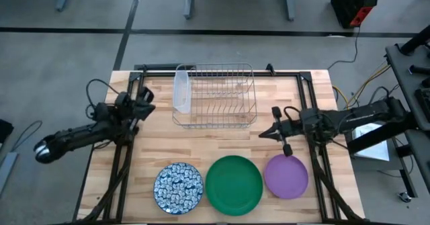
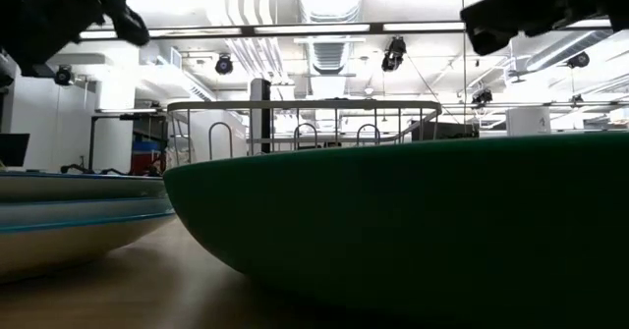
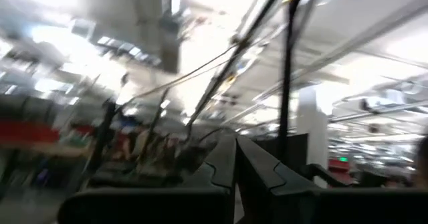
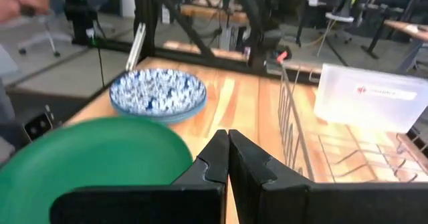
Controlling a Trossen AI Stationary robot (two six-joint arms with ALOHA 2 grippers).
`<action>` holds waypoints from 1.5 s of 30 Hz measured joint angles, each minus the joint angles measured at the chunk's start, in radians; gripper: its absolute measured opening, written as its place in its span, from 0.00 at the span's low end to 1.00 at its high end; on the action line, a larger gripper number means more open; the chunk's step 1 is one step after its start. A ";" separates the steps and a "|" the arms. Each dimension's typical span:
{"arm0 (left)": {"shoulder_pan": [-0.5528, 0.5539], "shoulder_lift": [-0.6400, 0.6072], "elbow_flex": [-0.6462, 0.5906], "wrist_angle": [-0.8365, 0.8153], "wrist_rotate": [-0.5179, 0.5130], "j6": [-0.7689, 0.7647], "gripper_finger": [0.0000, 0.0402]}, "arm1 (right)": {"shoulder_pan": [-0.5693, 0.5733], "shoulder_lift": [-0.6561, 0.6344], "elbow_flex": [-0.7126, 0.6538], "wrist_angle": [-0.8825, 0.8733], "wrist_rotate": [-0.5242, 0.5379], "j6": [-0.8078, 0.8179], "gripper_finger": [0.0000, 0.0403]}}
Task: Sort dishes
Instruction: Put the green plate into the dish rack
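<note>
- Wooden table (image 1: 151, 154) with a black frame carries everything; the wire dish rack (image 1: 216, 96) stands at its far middle and serves as the landmark, with a clear plastic tub (image 1: 181, 91) leaning at the rack's left end.
- Three dishes lie in a row well in front of the rack at the near edge: the blue-and-white patterned plate (image 1: 178, 187) toward the left, the dark green plate (image 1: 234, 184) roughly in line with the rack, and the purple plate (image 1: 286, 176) toward the right. None is in the rack yet, so sorting looks barely started.
- The right gripper (image 1: 263, 133) hovers just right of the rack's near corner, above the table, fingers pressed together and holding nothing. Risk: it would have to open before descending; a closed approach would only shove a plate.
- The left gripper (image 1: 149, 104) hangs left of the rack, near the tub, fingers also closed and empty. A swing toward the rack could knock the tub.
- The plates lie flat, with the green and purple rims almost touching; pinching a rim may drag the neighbour or slide a plate off the near edge.
- The patterned plate seems to sit on a stack, so lifting one may disturb those beneath.
</note>
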 joint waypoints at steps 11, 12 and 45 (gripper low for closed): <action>-0.202 0.008 0.000 0.046 -0.198 0.203 0.00 | 0.000 0.160 -0.017 0.166 0.000 -0.016 0.00; -0.202 0.010 0.000 0.046 -0.198 0.192 0.00 | 0.000 0.168 -0.017 0.182 0.000 -0.021 0.00; -0.203 0.154 0.000 0.052 -0.348 -0.038 0.00 | 0.000 0.201 0.004 0.180 0.052 -0.076 0.00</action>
